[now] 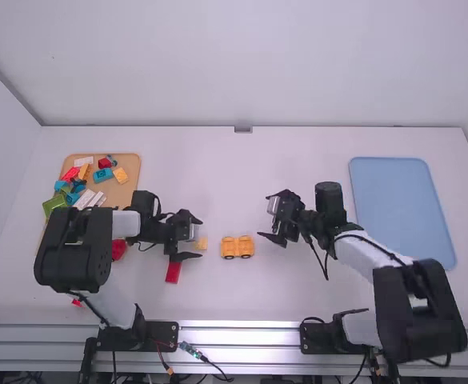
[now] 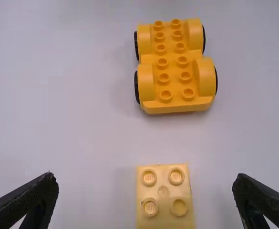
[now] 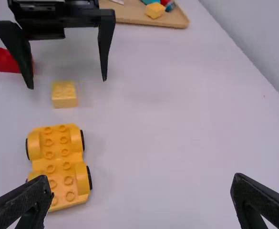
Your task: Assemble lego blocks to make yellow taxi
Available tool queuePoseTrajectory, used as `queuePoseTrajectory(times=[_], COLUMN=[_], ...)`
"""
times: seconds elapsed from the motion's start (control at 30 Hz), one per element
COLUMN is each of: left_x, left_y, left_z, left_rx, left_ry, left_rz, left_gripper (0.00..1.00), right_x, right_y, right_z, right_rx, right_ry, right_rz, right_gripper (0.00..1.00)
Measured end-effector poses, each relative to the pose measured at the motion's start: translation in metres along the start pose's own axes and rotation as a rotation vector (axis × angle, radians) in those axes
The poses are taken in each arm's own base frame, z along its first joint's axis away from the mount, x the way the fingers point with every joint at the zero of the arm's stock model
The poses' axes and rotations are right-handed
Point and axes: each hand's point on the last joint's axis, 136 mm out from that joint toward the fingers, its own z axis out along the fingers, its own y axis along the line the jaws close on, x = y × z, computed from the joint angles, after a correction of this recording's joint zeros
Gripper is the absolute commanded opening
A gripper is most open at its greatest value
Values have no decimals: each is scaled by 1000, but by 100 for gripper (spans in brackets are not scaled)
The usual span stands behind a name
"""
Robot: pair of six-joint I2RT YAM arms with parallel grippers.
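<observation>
My left gripper is open around the small pale-yellow block, its fingers apart from it. In the left wrist view the left gripper has the four-stud block between its fingers, and the yellow wheeled base lies beyond. The wheeled base stands upright on the table, studs up, just right of the block. Up and to the right of that base, my right gripper is open and holds nothing. In the right wrist view the right gripper has its left finger over the base's near end.
A red brick lies close below the left gripper. The wooden tray at the left bears several coloured blocks, and another red piece is beside the left arm. A blue tray lies at the right, beyond the right arm.
</observation>
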Motion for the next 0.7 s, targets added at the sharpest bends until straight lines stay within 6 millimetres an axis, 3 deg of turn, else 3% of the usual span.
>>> queuePoseTrajectory(times=[0.27, 0.47, 0.7], left_x=[3, 3, 3], left_y=[1, 7, 5], left_z=[3, 3, 3], left_rx=[0, -20, -15], left_ry=[-7, -8, -8], left_rz=[4, -11, -51], left_gripper=[94, 95, 94], right_x=[32, 21, 23], right_y=[34, 58, 85], right_z=[31, 43, 52], right_rx=[-150, -227, -220], right_ry=[15, 5, 0], right_rz=[151, 138, 79], right_gripper=[99, 99, 99])
